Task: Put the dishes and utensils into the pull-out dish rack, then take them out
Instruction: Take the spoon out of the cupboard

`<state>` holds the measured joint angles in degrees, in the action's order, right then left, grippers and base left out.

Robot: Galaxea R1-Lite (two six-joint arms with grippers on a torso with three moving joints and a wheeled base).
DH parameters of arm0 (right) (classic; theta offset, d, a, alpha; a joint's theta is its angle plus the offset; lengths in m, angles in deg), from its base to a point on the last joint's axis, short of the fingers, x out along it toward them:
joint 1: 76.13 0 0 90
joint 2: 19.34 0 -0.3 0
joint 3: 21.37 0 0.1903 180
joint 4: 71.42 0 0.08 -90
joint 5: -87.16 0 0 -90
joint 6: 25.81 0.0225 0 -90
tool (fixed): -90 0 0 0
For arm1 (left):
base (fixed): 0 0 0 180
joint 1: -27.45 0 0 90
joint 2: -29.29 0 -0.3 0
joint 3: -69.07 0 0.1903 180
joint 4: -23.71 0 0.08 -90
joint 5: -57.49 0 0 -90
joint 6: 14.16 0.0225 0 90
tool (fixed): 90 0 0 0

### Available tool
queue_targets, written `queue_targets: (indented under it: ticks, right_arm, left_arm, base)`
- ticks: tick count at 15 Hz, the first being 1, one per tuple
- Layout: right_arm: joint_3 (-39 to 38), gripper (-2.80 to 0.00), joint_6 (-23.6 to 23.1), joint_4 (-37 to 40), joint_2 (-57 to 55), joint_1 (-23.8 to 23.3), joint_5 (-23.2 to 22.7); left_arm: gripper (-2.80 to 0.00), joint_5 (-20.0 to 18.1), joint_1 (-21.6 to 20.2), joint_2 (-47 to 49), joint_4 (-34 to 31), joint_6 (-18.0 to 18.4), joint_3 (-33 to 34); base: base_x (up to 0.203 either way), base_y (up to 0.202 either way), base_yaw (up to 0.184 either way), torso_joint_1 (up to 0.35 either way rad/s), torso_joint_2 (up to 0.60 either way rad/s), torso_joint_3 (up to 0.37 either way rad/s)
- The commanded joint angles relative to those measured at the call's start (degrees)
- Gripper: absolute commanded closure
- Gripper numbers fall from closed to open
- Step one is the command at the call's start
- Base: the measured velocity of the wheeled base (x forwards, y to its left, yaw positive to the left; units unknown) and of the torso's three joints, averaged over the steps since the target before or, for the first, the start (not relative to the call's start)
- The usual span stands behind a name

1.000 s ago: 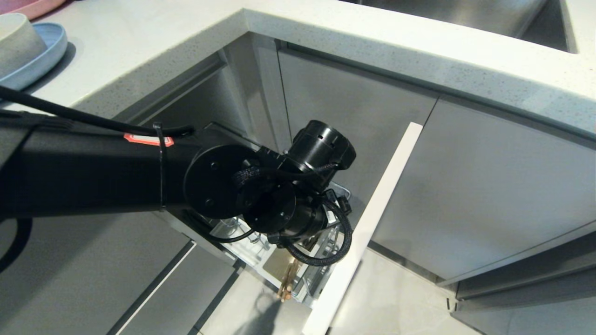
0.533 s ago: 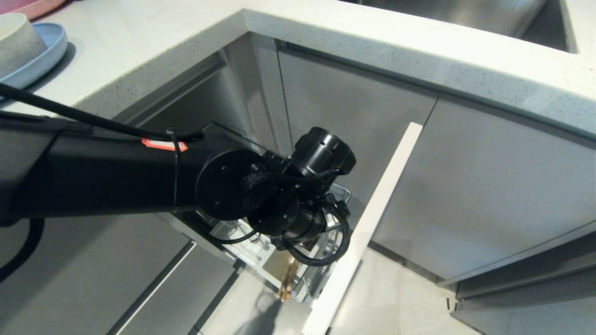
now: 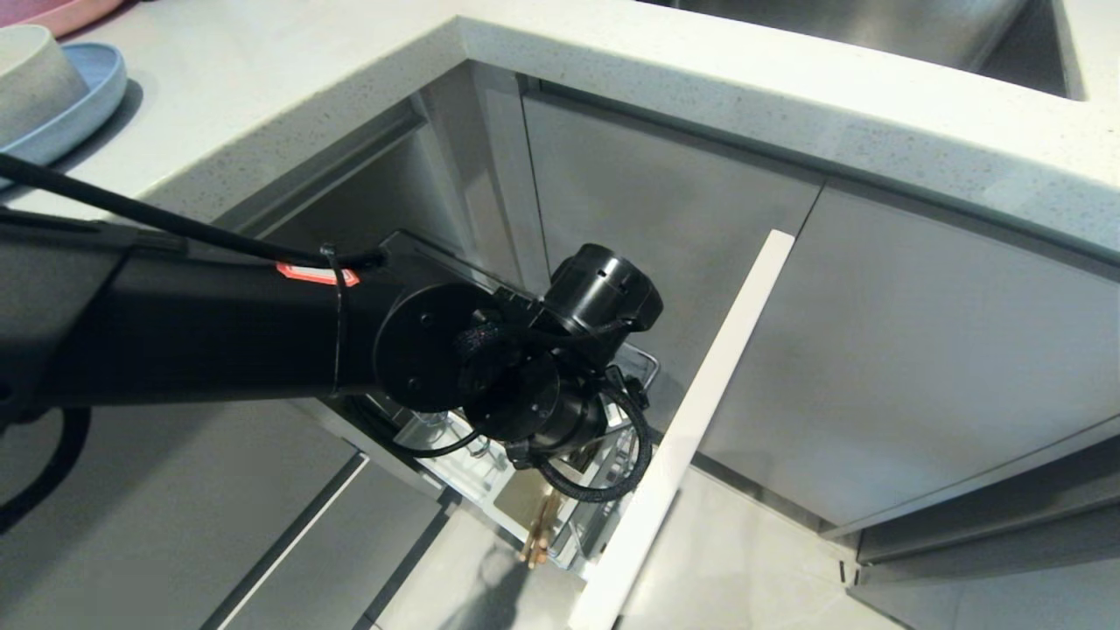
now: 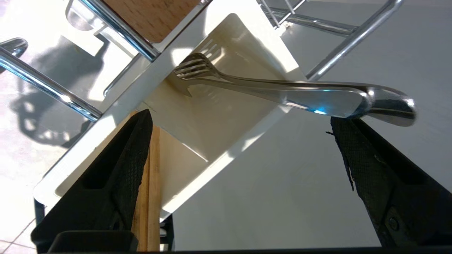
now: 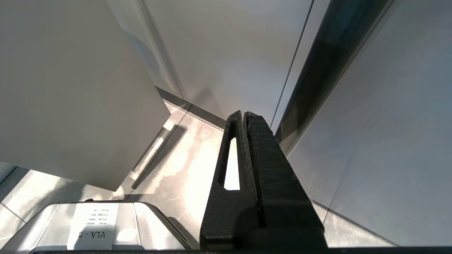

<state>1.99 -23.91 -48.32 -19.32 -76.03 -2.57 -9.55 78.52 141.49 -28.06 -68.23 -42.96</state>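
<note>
My left gripper [image 4: 239,118] hangs open over the white caddy [image 4: 197,116] of the pull-out dish rack [image 3: 643,359]. A silver fork-tined utensil [image 4: 289,93] stands in the caddy, tines down, its handle end just beyond the tip of one finger [image 4: 381,169]. Wooden chopsticks [image 4: 150,197] stand right beside the other finger [image 4: 120,169]; their ends also show as chopsticks [image 3: 538,534] below my left wrist [image 3: 525,394], which hides the jaws in the head view. The off-white bowl [image 3: 31,79] sits on the pale-blue plate [image 3: 87,96] on the counter. My right gripper [image 5: 243,114] is shut and parked low.
The rack's door front [image 3: 700,402] stands out from the cabinets, close to my left wrist. Chrome wires [image 4: 46,88] and a wooden strip [image 4: 152,17] border the caddy. A pink plate [image 3: 61,10] lies behind the bowl. The counter edge [image 3: 612,70] overhangs the rack.
My left arm has eased slightly down and inward over the rack. Its jaws stayed open, and nothing was picked up.
</note>
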Motion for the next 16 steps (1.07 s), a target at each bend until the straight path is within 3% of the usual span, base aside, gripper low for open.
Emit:
queue_targets:
  ticks: [1, 9, 16]
  right_arm:
    - [-0.09, 0.00, 0.03, -0.01, 0.24, 0.00, 0.00]
    - [-0.09, 0.00, 0.03, 0.00, 0.24, 0.03, 0.00]
    - [-0.09, 0.00, 0.03, -0.04, 0.24, -0.01, 0.00]
  left_arm:
    - [-2.80, 0.29, 0.00, 0.12, -0.16, -0.33, 0.16]
    - [-2.80, 6.65, -0.35, 0.12, -2.16, 0.55, 0.07]
    - [-2.80, 7.89, -0.18, 0.12, -3.94, 0.55, -0.28]
  base:
    - [0.000, 0.000, 0.000, 0.000, 0.00, 0.000]
    - [0.000, 0.000, 0.000, 0.000, 0.00, 0.000]
    - [0.000, 0.000, 0.000, 0.000, 0.00, 0.000]
